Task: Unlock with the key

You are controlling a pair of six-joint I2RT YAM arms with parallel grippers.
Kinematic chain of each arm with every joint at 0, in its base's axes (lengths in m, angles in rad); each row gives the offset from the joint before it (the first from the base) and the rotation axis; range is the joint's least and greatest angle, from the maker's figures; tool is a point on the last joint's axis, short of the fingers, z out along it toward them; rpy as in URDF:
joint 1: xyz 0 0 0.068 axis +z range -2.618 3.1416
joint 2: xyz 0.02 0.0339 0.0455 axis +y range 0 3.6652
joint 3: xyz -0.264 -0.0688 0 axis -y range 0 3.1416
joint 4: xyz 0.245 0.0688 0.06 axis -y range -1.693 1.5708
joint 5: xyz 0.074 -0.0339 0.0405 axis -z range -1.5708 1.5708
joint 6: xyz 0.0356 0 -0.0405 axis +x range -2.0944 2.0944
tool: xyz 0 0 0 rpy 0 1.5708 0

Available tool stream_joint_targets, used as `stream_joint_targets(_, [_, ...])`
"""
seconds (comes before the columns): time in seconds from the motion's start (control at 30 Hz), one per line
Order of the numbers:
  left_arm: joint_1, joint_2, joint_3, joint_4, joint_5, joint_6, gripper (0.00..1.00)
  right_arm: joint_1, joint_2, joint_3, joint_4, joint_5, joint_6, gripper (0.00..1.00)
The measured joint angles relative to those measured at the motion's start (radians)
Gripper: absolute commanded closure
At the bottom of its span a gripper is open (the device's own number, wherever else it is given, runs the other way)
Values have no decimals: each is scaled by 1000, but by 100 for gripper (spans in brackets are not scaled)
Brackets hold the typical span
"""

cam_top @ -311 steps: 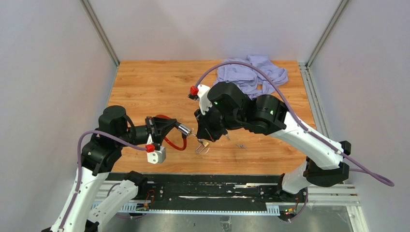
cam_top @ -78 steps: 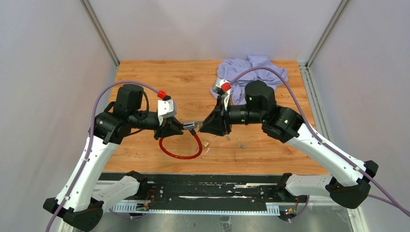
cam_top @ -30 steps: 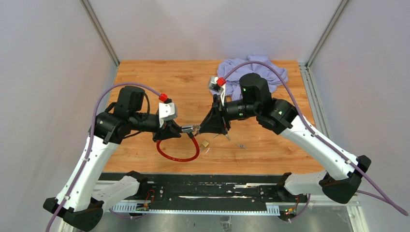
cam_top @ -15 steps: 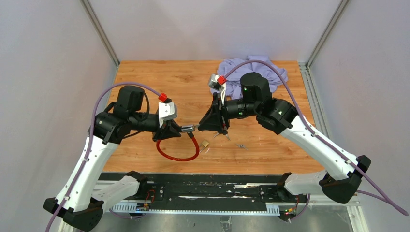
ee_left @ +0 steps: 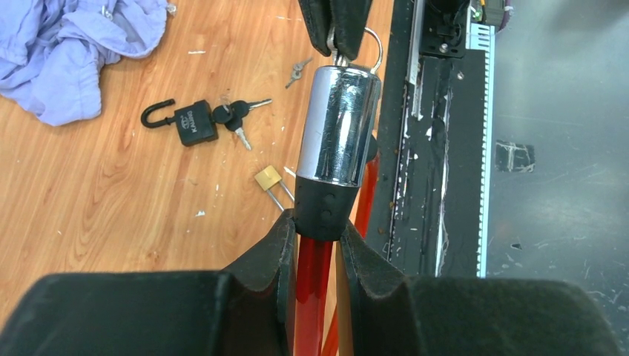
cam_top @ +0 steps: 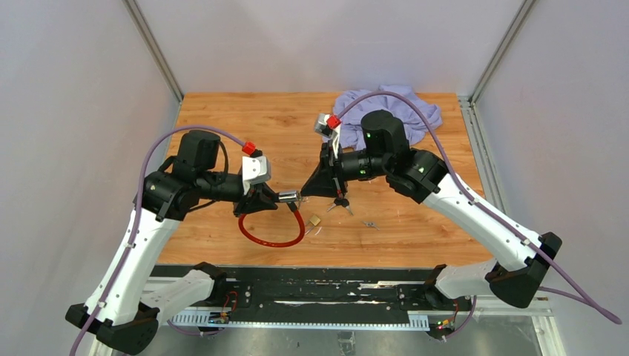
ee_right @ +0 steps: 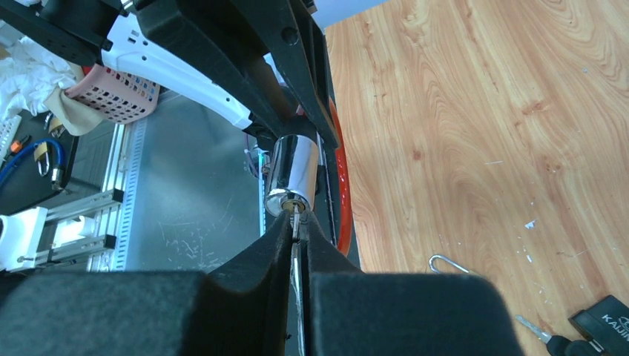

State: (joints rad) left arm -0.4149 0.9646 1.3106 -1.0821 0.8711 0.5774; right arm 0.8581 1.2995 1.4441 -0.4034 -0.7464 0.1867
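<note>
My left gripper (cam_top: 270, 200) is shut on the black collar of a red cable lock, with its chrome cylinder (cam_top: 288, 197) pointing right, held above the table. In the left wrist view the cylinder (ee_left: 339, 122) sticks up past my gripper (ee_left: 319, 222), and the red cable (ee_left: 311, 289) runs down between the fingers. My right gripper (cam_top: 306, 191) is shut on a key. In the right wrist view the key (ee_right: 297, 221) sits with its tip in the keyhole on the cylinder's end face (ee_right: 291, 174), held by my right gripper (ee_right: 298, 226). The red cable loop (cam_top: 271, 236) hangs down.
A black padlock with keys (ee_left: 189, 120), a small brass padlock (ee_left: 271, 179) and loose keys (ee_left: 299, 68) lie on the wooden table (cam_top: 237, 126). A purple cloth (cam_top: 386, 111) is bunched at the back right. The black rail (cam_top: 311, 293) runs along the near edge.
My right wrist has turned and shifted slightly toward the back of the table with the key at the cylinder. The left arm and the lock have turned too.
</note>
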Motion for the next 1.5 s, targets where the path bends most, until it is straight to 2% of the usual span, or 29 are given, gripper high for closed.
stream_joint_targets(0.43, [0,2,46,-14,-78,67,100,0,10,-12,43,54,140,99])
stream_joint_targets(0.8, [0,-109,-28,146,-250,195,100,-18,38,-83,195,79,469,99])
stream_joint_targets(1.07, [1,-195,-122,245,-294,339,100,-36,71,-116,301,3,697,99])
stream_joint_targets(1.27, [1,-240,-163,277,-300,450,100,-37,87,-117,343,-47,784,99])
stream_joint_targets(1.3, [1,-241,-163,282,-301,462,100,-37,87,-117,346,-49,788,94])
stream_joint_targets(1.33, [1,-241,-163,286,-304,470,100,-37,87,-117,349,-51,791,83])
stream_joint_targets(1.37, [1,-240,-163,291,-306,475,100,-37,87,-117,354,-51,791,64])
stream_joint_targets(1.4, [1,-240,-163,296,-304,477,100,-37,87,-117,356,-48,789,52])
stream_joint_targets(1.5, [0,-233,-163,324,-303,480,100,-37,87,-116,335,-28,743,37])
